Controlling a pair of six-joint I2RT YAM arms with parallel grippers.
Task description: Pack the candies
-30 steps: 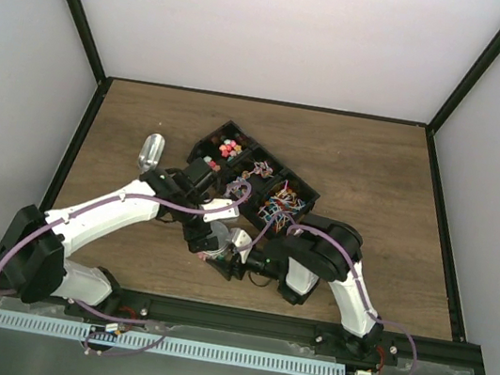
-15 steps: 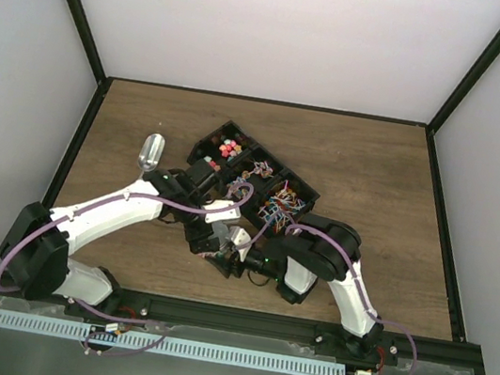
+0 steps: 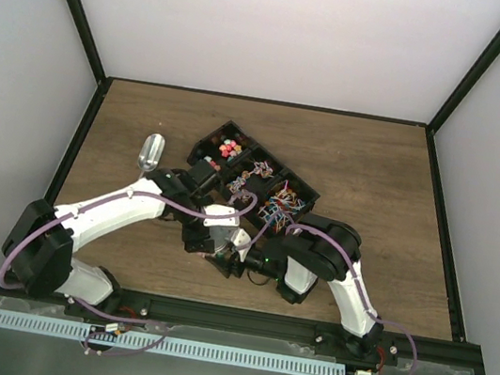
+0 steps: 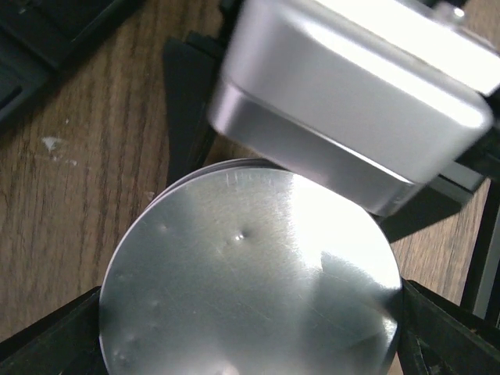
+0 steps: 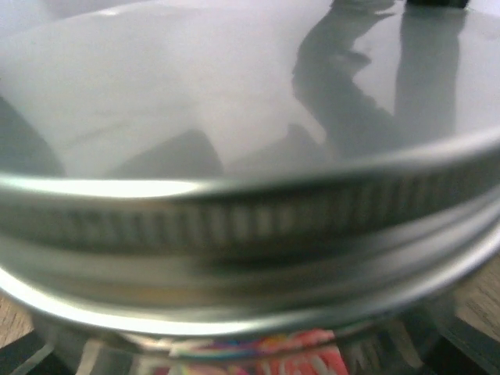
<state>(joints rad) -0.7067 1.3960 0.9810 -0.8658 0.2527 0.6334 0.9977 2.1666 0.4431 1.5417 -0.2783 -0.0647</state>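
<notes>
Candies show as coloured pieces through the glass of a jar just below its metal screw lid. More candies lie in the compartments of a black tray just behind.

The jar stands on the table near the front, between the two arms. The right hand is closed on the jar from the right.

The left hand sits above, its fingers flanking the lid. Whether they press on it cannot be told.

A metal scoop lies apart to the left.
</notes>
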